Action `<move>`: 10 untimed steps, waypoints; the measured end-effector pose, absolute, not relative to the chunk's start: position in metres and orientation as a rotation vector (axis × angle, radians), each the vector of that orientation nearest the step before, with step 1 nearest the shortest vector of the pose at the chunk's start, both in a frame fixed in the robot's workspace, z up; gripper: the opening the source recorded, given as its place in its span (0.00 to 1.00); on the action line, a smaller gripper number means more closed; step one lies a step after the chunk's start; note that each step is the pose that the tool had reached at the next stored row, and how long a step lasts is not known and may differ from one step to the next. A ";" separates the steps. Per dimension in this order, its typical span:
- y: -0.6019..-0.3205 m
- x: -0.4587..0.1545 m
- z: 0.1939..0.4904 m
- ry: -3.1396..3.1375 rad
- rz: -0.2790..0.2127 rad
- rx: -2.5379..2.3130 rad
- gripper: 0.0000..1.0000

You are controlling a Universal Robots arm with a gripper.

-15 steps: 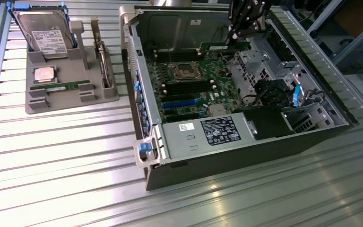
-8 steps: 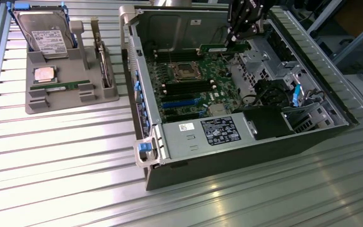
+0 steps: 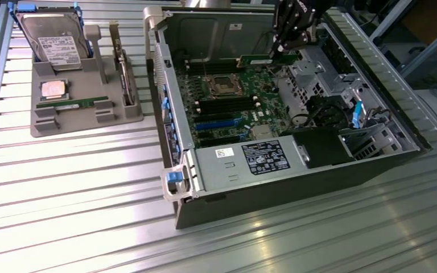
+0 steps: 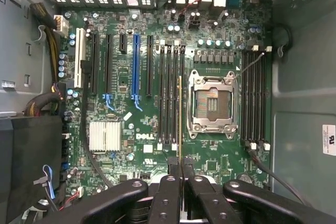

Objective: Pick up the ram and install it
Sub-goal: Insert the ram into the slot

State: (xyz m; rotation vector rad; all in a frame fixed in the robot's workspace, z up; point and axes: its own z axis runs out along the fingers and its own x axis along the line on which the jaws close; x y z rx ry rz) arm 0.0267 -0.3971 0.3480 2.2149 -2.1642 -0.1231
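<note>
My black gripper (image 3: 281,52) hangs over the back of the open computer case (image 3: 174,119), shut on the ram (image 3: 258,58), a thin green stick held level above the motherboard (image 3: 234,102). In the wrist view the gripper (image 4: 181,165) pinches the ram (image 4: 180,114), which shows edge-on as a thin line. It hovers along the black memory slots (image 4: 169,93) beside the empty CPU socket (image 4: 210,103). How far it hangs above the slots I cannot tell. A second ram stick (image 3: 70,103) lies on the grey parts stand (image 3: 44,128).
The grey stand at the exterior view's left also holds a hard drive (image 3: 52,45), a square silver CPU (image 3: 54,89) and an upright expansion card (image 3: 123,71). Inside the case are the power supply (image 3: 241,162), cables and a second bank of memory slots (image 4: 254,98).
</note>
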 end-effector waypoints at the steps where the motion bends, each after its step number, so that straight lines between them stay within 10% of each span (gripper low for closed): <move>1: -0.397 0.027 0.347 -2.164 -0.123 2.215 0.12; 10: -0.398 0.027 0.341 -2.164 -0.123 2.215 0.12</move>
